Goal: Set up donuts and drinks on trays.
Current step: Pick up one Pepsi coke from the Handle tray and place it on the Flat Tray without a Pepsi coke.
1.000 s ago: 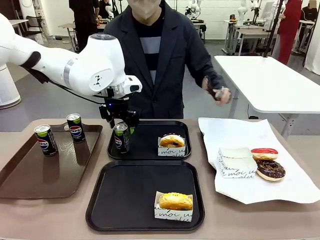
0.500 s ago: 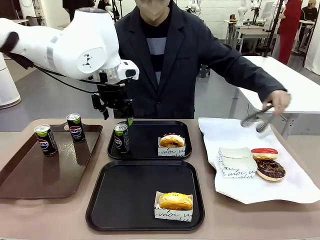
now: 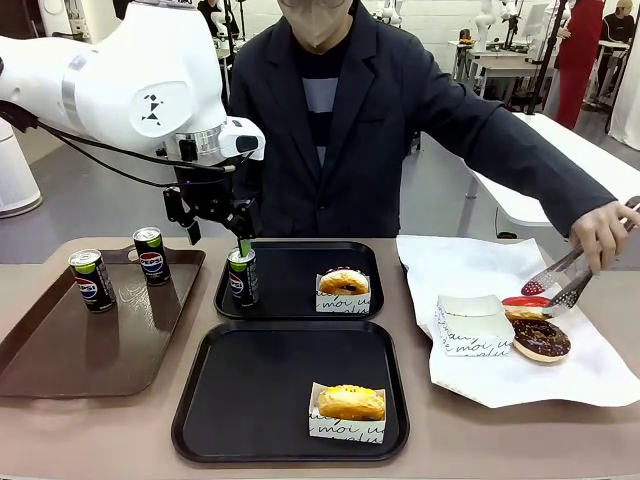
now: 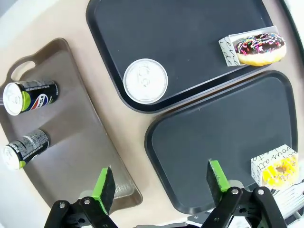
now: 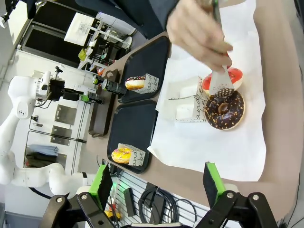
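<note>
As seen from the front, counted three drinks (image 3: 242,276) (image 3: 91,280) (image 3: 151,255): one on the far black tray (image 3: 300,262), two on the brown tray (image 3: 60,350). Counted four donuts (image 3: 344,281) (image 3: 351,402) (image 3: 528,303) (image 3: 540,339): one sleeved on the far black tray, one sleeved on the near black tray (image 3: 260,390), two on white paper (image 3: 470,265). Found left end effector (image 3: 217,238) released above the far-tray can, right end effector (image 5: 156,180) released, empty. Tan surface (image 3: 430,435); white tables (image 3: 540,160) in room behind.

Person's hand (image 5: 197,31) above red donut (image 5: 236,76)
</note>
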You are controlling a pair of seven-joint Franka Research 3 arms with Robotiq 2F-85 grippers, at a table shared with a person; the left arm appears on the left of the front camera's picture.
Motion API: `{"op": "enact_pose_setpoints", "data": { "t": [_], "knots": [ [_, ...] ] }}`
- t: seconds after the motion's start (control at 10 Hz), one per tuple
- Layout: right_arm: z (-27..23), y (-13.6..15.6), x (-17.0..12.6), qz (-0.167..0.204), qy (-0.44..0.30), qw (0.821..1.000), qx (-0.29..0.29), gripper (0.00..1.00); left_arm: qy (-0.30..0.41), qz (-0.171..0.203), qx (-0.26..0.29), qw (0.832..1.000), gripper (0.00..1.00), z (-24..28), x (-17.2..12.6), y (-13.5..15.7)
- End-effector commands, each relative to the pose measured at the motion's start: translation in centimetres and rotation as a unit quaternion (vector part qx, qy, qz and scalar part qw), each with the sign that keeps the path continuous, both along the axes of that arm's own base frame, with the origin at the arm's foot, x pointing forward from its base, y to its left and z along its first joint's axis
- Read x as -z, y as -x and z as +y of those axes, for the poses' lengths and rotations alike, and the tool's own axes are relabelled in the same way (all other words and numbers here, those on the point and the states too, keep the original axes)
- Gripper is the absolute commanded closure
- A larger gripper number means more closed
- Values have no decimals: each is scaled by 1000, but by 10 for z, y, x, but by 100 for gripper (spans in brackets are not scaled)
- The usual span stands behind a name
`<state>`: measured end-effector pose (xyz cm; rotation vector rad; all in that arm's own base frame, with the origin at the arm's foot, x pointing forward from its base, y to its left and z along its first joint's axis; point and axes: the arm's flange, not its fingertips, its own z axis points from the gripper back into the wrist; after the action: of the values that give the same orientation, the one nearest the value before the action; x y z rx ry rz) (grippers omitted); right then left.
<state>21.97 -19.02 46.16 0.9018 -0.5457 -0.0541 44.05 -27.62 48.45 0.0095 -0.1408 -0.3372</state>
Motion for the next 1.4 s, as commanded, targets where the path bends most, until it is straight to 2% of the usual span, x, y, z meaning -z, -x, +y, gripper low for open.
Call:
{"op": "enact_pose_setpoints", "data": {
  "t": [0.0,0.3,0.5,0.7,0.8,1.0,1.3],
  "knots": [
    [-2,-1,3,-5,-4,1000,-4,0,2,-7,3,1000,0,-3,1,-6],
    [-2,-1,3,-5,-4,1000,-4,0,2,0,1,1000,0,-2,2,-4],
    [-2,-1,3,-5,-4,1000,-4,0,16,-14,-52,998,0,58,-37,-9],
    [-2,-1,3,-5,-4,1000,-4,0,8,-25,-91,995,0,111,-61,1],
    [-2,-1,3,-5,-4,1000,-4,0,2,-22,-117,993,0,139,-68,-7],
    [-2,-1,3,-5,-4,1000,-4,0,12,-16,-193,981,0,199,-67,-7],
    [-2,-1,3,-5,-4,1000,-4,0,40,18,-229,972,0,254,-43,-31]
  ]
}}
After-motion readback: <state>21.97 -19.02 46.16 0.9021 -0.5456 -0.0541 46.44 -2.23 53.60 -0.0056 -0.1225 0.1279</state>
